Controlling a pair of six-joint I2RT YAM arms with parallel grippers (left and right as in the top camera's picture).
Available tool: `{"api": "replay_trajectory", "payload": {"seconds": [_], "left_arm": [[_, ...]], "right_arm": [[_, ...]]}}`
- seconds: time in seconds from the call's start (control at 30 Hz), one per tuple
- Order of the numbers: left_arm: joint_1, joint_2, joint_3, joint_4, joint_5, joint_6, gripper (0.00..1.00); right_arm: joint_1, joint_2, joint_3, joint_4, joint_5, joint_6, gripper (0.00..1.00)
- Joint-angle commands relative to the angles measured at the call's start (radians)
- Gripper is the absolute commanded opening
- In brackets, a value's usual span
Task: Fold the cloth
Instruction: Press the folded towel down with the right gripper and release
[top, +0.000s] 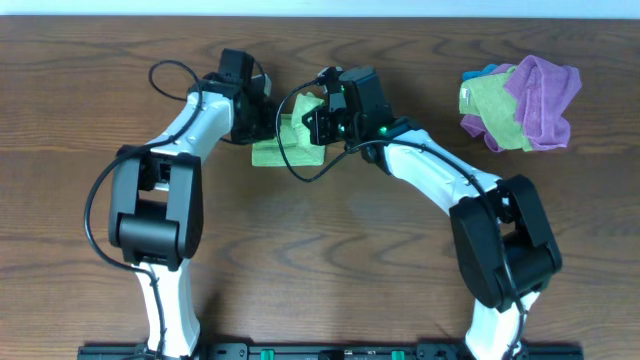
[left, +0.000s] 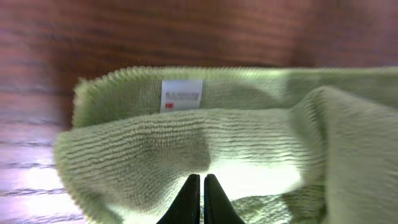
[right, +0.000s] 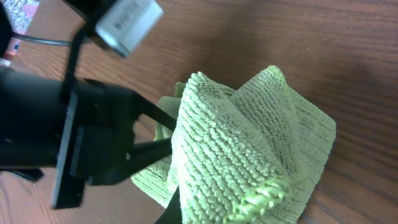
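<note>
The lime-green cloth (top: 283, 148) lies bunched on the table at the back centre, between my two grippers. My left gripper (top: 264, 120) is at its left side. In the left wrist view the jaws (left: 202, 182) are pressed together against a raised fold of the cloth (left: 186, 137), which has a white label. My right gripper (top: 316, 122) is at the cloth's right side. In the right wrist view it is shut on a lifted corner of the cloth (right: 236, 155), which hides most of its fingers (right: 186, 214).
A pile of a purple cloth (top: 545, 95) and a duller olive-green cloth (top: 490, 105) sits at the back right. The left arm's black gripper body (right: 81, 137) fills the left of the right wrist view, close to the right gripper. The wooden table (top: 330, 260) stretches to the front.
</note>
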Motion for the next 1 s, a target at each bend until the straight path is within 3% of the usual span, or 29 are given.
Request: {"api": "replay_trajectory", "payload": {"seconds": [0.0,0.4,0.83,0.87,0.97], "left_arm": [[0.027,-0.078,0.042,-0.010,-0.011,0.013,0.06],[0.129,-0.214,0.046,-0.012,-0.011,0.019,0.06],[0.151,-0.230,0.046,-0.065,-0.011,0.031,0.06],[0.151,-0.230,0.046,-0.066,-0.011,0.031,0.06],[0.151,-0.230,0.046,-0.066,-0.011,0.031,0.06]], "right_arm": [[0.016,0.023,0.024,0.008,0.011,0.013,0.01],[0.049,0.091,0.076,0.003,0.011,0.013,0.01],[0.078,0.168,0.146,0.003,0.025,0.021,0.01],[0.079,0.168,0.147,0.003,0.025,0.021,0.02],[0.087,0.168,0.153,0.003,0.018,0.019,0.23]]}}
